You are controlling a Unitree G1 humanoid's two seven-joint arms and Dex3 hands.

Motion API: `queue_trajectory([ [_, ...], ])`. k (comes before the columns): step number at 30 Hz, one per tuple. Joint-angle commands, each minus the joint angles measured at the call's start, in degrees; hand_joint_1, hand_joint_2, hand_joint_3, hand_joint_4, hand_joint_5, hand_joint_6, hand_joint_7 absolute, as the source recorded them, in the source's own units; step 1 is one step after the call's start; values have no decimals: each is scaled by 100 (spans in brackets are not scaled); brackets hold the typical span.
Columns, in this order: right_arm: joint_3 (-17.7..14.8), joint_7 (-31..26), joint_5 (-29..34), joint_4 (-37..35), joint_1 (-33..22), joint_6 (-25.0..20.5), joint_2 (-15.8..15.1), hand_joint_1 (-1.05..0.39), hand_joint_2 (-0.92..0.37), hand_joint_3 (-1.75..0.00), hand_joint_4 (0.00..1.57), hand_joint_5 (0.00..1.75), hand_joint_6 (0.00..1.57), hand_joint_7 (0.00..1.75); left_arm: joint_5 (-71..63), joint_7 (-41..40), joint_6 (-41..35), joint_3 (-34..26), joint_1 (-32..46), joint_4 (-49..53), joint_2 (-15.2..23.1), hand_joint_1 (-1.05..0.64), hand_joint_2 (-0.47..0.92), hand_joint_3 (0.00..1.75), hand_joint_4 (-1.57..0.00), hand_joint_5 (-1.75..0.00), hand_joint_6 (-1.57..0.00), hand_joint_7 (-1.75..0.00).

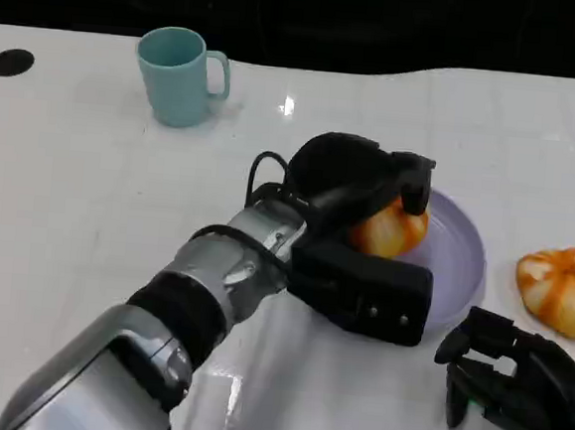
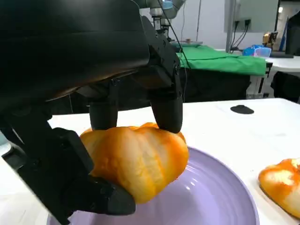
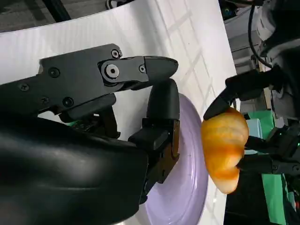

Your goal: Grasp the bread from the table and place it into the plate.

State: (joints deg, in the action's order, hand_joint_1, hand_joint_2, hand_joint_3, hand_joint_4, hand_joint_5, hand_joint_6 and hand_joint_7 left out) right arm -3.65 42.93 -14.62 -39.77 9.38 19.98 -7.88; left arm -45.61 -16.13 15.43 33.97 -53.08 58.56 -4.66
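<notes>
Head view | left hand (image 1: 369, 197) holds bread (image 1: 391, 228) over plate (image 1: 458, 263)

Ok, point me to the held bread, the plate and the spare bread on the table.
held bread (image 2: 136, 161), left wrist view, middle of its crust
plate (image 1: 463, 259), head view, bare right rim
spare bread (image 1: 563, 287), head view, centre of its top

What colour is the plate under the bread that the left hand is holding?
The plate is pale lilac, a light purple, seen best in the left wrist view.
</notes>
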Motion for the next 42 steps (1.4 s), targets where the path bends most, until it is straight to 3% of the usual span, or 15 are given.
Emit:
queue_trajectory([
  [1, 34, -100, 97, 37, -176, -146, -52, -51, -92, -25, 69, 175, 66, 143, 145, 512, -213, -11, -273, 177, -30, -33, 79, 47, -71, -161, -70, -103],
  [3, 49, -125, 112, 68, -186, -150, -53, -51, -92, -26, 69, 175, 66, 142, 125, 559, -243, 34, -285, 193, -18, -34, 82, 42, -67, -152, -68, -104],
  [5, 52, -119, 105, 85, -185, -176, -43, -50, -92, -26, 68, 175, 66, 142, 39, 512, -206, 146, -278, 213, 36, -39, 88, 31, -57, -117, -50, -85],
  [6, 58, -147, 121, 111, -191, -204, -40, -49, -92, -26, 68, 175, 66, 142, 13, 598, -207, 204, -298, 225, 64, -40, 90, 30, -53, -108, -46, -80],
  [9, 58, -192, 125, 190, -209, -312, -28, -49, -92, -26, 70, 175, 67, 143, -31, 816, -294, 309, -360, 242, 99, -51, 92, 46, -32, -82, -26, -59],
  [13, 40, -180, 111, 194, -203, -318, -4, -48, -92, -26, 70, 175, 67, 143, -45, 1298, -460, 402, -502, 286, 115, -61, 92, 54, -17, -67, -18, -46],
  [15, 39, -182, 129, 181, -194, -265, -2, -49, -92, -25, 71, 175, 68, 144, -52, 1392, -470, 436, -534, 306, 137, -75, 92, 55, -4, -61, -13, -42],
  [19, 55, -248, 185, 237, -203, -300, -13, -50, -92, -26, 71, 175, 67, 143, -54, 1492, -434, 484, -561, 307, 181, -86, 92, 62, 0, -46, -7, -40],
  [29, 26, -189, 96, 309, -249, -406, -10, -49, -92, -25, 70, 175, 68, 142, 45, 1867, -388, 479, -464, -132, 410, -93, 92, 67, 0, -44, -2, -49],
  [36, -36, -19, -6, 169, -213, -354, -10, -49, -92, -25, 69, 175, 67, 143, 251, 2272, -315, 302, -23, -1106, 839, -90, 92, 66, 0, -44, -1, -47],
  [42, -38, 42, -54, 110, -194, -300, -17, -48, -92, -26, 68, 175, 66, 144, 288, 2427, -374, 261, 112, -1411, 931, -90, 92, 66, 0, -44, -1, -45],
])
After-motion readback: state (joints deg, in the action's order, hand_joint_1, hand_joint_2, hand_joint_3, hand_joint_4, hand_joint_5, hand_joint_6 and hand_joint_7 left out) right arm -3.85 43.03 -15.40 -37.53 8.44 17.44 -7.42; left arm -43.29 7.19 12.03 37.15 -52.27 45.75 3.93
